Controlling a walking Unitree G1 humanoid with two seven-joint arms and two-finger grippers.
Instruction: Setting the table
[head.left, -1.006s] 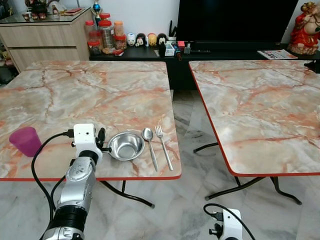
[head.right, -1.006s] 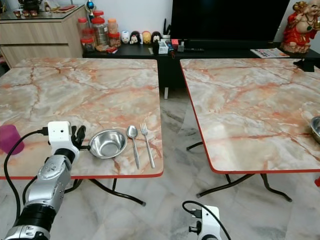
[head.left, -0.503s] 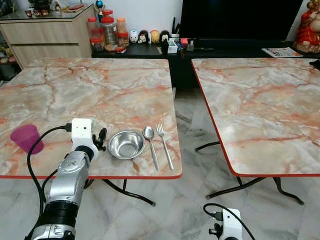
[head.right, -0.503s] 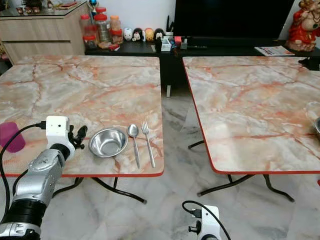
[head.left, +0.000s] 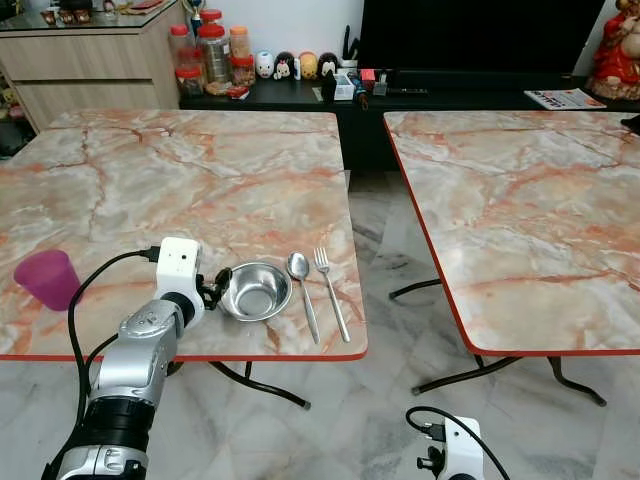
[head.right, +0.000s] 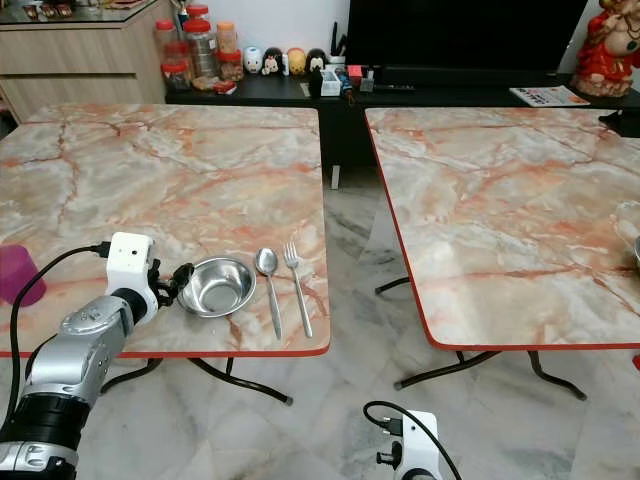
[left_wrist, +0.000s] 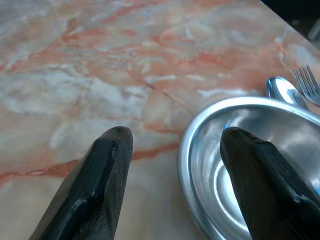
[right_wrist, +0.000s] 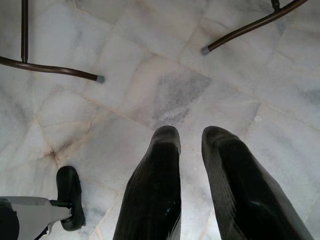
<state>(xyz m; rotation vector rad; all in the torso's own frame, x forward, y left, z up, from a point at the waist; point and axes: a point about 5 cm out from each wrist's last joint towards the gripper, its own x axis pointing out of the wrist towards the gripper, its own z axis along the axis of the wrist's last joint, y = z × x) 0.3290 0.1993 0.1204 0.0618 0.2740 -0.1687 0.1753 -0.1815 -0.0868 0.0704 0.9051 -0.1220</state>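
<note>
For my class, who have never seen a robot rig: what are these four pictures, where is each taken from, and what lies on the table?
This is a humanoid robot with two silver arms, each ending in two black fingers. Two pictures come from cameras in its head, looking down at two marble-patterned tables. The other two come from cameras on its wrists. On the near table lie a steel bowl, a spoon, a fork and a purple cup. The left gripper is open beside the bowl's rim, holding nothing. The right gripper hangs idle above the floor.

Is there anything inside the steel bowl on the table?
The steel bowl looks empty in the head views; in the left wrist view, one finger of the left gripper covers part of it.
</note>
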